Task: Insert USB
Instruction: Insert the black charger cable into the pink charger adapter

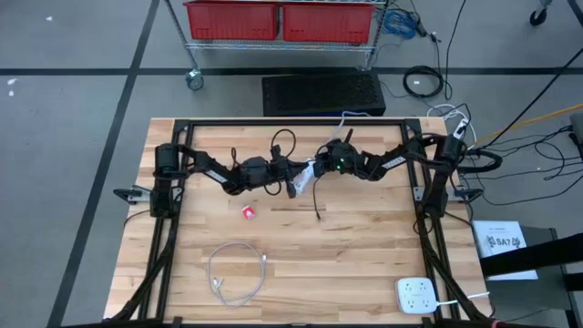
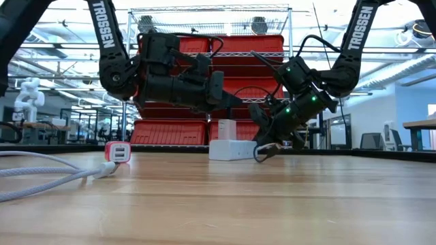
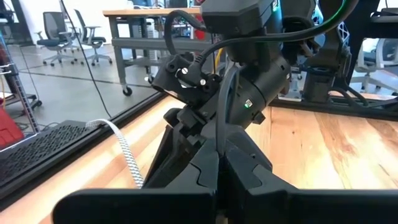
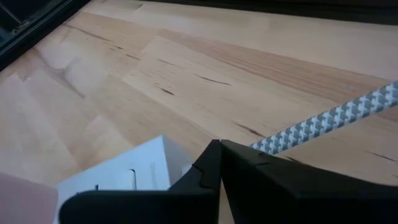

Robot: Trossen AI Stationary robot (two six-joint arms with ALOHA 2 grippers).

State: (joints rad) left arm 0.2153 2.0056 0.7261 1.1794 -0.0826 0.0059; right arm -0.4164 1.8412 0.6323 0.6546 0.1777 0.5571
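A white charger block point(image 1: 298, 181) point(image 2: 231, 149) lies flat on the table's middle, and its slots show in the right wrist view point(image 4: 134, 174). A black-and-white braided cable point(image 4: 329, 118) point(image 1: 318, 205) runs from my right gripper point(image 4: 221, 155) point(image 2: 264, 144), which is shut on it just right of the block. The plug itself is hidden by the fingers. My left gripper point(image 3: 217, 171) point(image 2: 231, 102) is shut and hangs above the block's left side, facing the right gripper, with nothing between its fingers. My right gripper pinches the braided cable near its end between its two fingers. The cable comes out beside the fingers point(image 4: 268, 144), which hide the plug. The fingers slant down from the table's right. The held end hangs just above the table beside the block, and the rest point(image 1: 319, 215) trails toward the far edge.
A small red charger point(image 1: 248, 211) point(image 2: 117, 152) sits left of centre. A loose white cable point(image 1: 237, 273) point(image 2: 48, 173) coils near the front left, and a white power strip point(image 1: 417, 296) lies at the front right. Bare wood lies between them.
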